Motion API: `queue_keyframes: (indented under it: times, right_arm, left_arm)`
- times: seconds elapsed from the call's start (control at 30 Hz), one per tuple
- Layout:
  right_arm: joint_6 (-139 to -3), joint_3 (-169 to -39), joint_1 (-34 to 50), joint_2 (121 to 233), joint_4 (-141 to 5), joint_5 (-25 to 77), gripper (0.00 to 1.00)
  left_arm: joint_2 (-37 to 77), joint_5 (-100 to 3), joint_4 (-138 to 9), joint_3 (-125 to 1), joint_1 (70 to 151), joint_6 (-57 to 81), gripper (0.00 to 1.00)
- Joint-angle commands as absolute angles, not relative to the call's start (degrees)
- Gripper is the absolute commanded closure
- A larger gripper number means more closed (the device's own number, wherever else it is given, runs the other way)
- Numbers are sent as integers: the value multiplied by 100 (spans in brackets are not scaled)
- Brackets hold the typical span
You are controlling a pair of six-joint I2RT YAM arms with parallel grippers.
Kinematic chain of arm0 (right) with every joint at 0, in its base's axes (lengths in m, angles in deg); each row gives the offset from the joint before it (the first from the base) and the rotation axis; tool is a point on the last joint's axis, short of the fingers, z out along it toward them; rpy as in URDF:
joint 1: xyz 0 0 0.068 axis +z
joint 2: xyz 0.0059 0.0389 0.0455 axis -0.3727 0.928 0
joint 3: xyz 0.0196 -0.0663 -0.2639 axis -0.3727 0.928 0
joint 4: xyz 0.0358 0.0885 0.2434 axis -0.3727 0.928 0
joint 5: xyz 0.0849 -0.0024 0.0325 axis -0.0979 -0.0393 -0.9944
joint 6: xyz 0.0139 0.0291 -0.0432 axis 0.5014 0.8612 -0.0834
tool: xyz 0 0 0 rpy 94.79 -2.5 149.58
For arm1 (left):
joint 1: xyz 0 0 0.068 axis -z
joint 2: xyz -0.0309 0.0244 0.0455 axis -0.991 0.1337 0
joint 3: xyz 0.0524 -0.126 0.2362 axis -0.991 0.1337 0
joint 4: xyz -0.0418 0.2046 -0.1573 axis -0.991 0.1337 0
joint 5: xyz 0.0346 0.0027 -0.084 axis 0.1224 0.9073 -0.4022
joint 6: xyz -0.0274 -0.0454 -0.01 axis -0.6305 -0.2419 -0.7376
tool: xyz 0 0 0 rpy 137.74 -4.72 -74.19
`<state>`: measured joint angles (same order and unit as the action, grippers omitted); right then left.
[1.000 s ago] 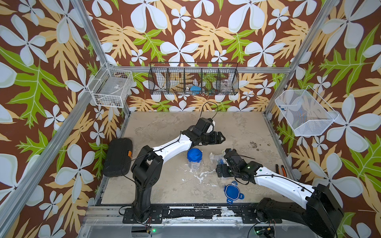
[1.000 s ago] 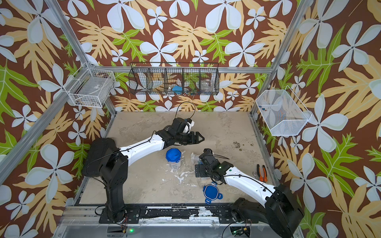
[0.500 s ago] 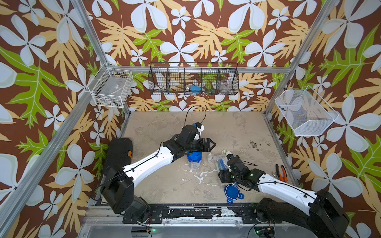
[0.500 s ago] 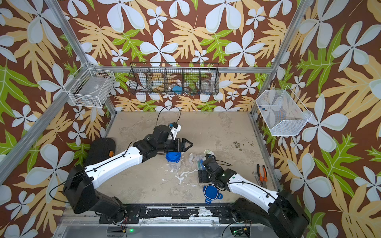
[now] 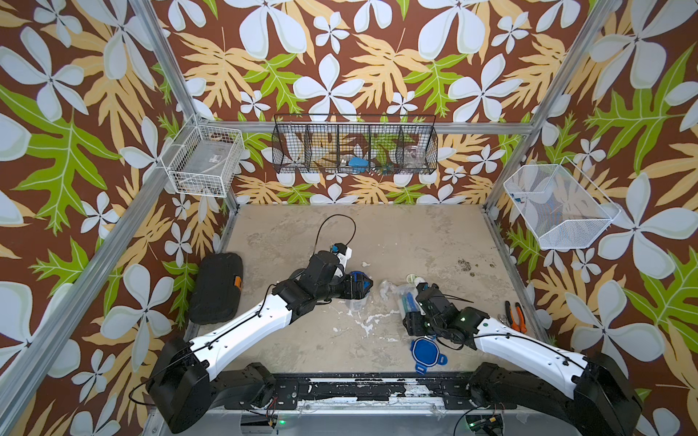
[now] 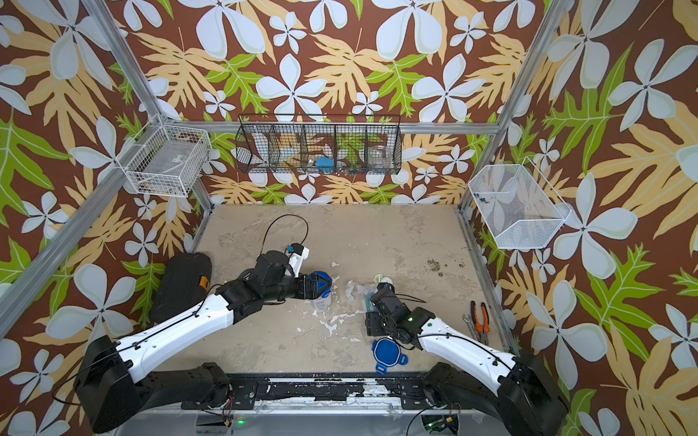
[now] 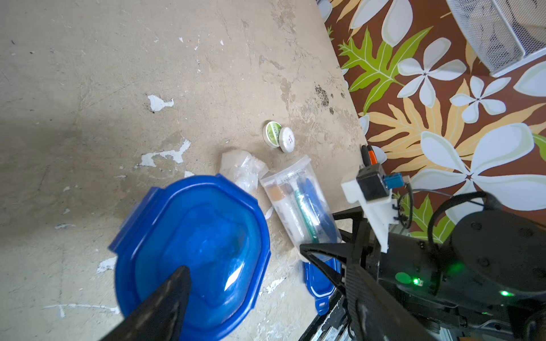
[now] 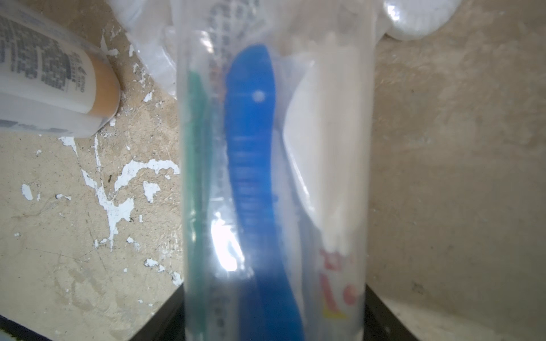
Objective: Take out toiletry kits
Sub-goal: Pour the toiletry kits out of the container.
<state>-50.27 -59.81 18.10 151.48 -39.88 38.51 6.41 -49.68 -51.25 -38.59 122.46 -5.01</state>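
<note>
Both top views: left claw (image 5: pixel 358 285) sits over the blue lid (image 6: pixel 322 281) of the upright jar (image 5: pixel 355 303) on the bench (image 5: pixel 377 234); right claw (image 5: pixel 411 311) is at the lying jar (image 6: pixel 368 300). L wrist cam: can't tell if left claw grips the lid; two round tins (image 7: pixel 279 137) lie just beyond the lying jar's mouth. R wrist cam: claw clenched on that jar, blue toothbrush (image 8: pixel 251 165) inside, white bottle (image 8: pixel 50 73) just beside.
</note>
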Motion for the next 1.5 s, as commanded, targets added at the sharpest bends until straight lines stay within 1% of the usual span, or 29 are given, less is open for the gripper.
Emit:
queue_keyframes:
  times: [0.0, 0.17, 0.33, 0.4, 0.47, 0.6, 0.67, 0.73, 0.83, 0.93, 1.03, 1.1, 1.2, 1.27, 1.47]
  right_arm:
    - [-4520, -6591, 1784, 15288, -2667, 3627, 45]
    - [-4688, -7529, 1648, 15539, -1863, 3128, 49]
    - [-5087, -7722, 1136, 15936, -1345, 2458, 55]
    - [-5297, -7839, 865, 16079, -1076, 2401, 57]
    - [-5499, -7837, 534, 16149, -955, 2082, 59]
    - [-5749, -8249, 255, 16344, -530, 1904, 60]
    - [-5688, -8336, 230, 16363, -603, 1832, 59]
    - [-5645, -8130, 200, 16477, -824, 1623, 60]
    - [-5759, -8196, 219, 16714, -629, 1654, 65]
    - [-5783, -8692, 212, 16509, -281, 2114, 64]
    - [-5800, -8970, 211, 16428, -42, 2272, 64]
    - [-5706, -8777, 211, 16307, -192, 2207, 65]
    - [-5646, -7852, 231, 16211, -659, 1908, 67]
    - [-5730, -7586, 236, 16277, -672, 1859, 70]
    - [-5817, -8369, 229, 16059, 2, 2079, 70]
  left_arm:
    - [510, -4859, -5114, -3813, 12183, -378, 15]
    - [401, -4864, -5275, -3676, 12156, -393, 14]
    - [290, -4875, -5504, -3377, 12125, -456, 15]
    - [206, -4897, -5572, -3270, 12109, -488, 14]
    - [150, -4898, -5600, -3197, 12091, -497, 14]
    - [105, -4933, -5657, -3126, 12047, -486, 14]
    - [57, -4937, -5709, -3077, 12033, -504, 14]
    - [24, -4934, -5759, -3016, 12021, -532, 14]
    - [8, -4937, -5744, -2977, 12020, -538, 15]
    - [-93, -4892, -5744, -2901, 12011, -547, 14]
    - [-134, -4864, -5744, -2891, 12002, -550, 14]
    - [-112, -4864, -5747, -2921, 12003, -553, 14]
    - [-90, -4892, -5771, -2965, 12002, -603, 14]
    - [-98, -4942, -5793, -2990, 12002, -638, 15]
    - [-176, -5090, -5824, -3083, 12002, -706, 15]
